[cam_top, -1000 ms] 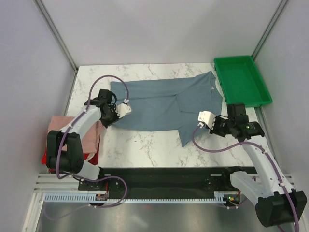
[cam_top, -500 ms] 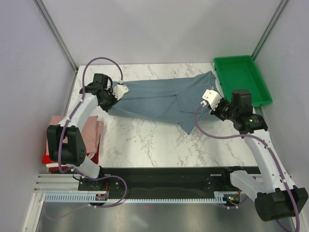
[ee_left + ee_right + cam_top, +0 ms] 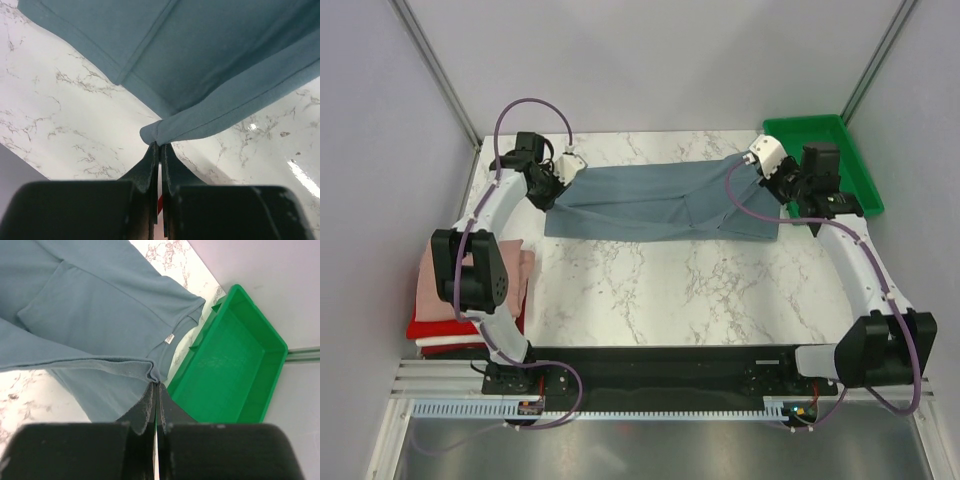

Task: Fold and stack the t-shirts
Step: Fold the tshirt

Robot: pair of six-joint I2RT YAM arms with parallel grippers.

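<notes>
At far tabletop [image 3: 650, 290] edge: left tool [image 3: 160, 148], right tool [image 3: 156, 386] clamp slate shirt [image 3: 660, 200] hem, carried farther back; green tray [image 3: 820, 165] beside.

Plain slate blue-grey t-shirt [image 3: 215, 60] ahead of the left gripper's [image 3: 160, 147] black fingers [image 3: 146, 172]; white table [image 3: 65, 115] veined grey beneath; solid green tray [image 3: 235, 375] right of the right gripper [image 3: 156, 386]; pink shirt [image 3: 432, 262], red shirt [image 3: 425, 328], white shirt [image 3: 445, 345] behind the left gripper

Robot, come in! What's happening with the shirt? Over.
Left gripper, right gripper: each shut on blue-grey shirt edge. Shirt doubled over on table. Green tray close by right gripper.
</notes>
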